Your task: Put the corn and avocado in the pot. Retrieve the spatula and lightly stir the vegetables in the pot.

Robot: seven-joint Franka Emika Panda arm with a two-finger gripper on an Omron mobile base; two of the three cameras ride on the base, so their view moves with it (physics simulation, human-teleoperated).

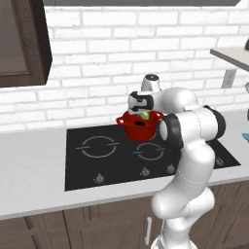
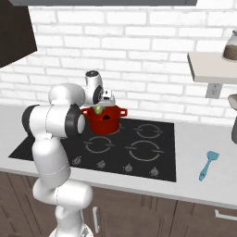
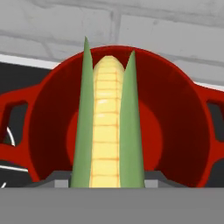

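Note:
My gripper [image 3: 107, 178] is shut on the corn [image 3: 107, 127], a yellow ear with green husk leaves that points away from the hand. The corn hangs over the open mouth of the red pot [image 3: 175, 87], and the part of the pot's inside that shows is bare red. From the left base view the pot [image 1: 138, 127] stands at the back of the black cooktop, with the corn's tip [image 1: 145, 115] at its rim below the gripper [image 1: 143, 111]. In the right base view the corn [image 2: 98, 110] also sits at the rim of the pot [image 2: 107, 121]. The blue spatula [image 2: 208, 165] lies on the counter to the right. The avocado is out of view.
The black cooktop [image 2: 139, 150] has several burners and front knobs. A white brick wall runs behind it. At the upper right a shelf [image 2: 210, 65] carries a jar, with a wall outlet [image 2: 213, 90] below. A dark cabinet [image 1: 22, 44] hangs at the upper left.

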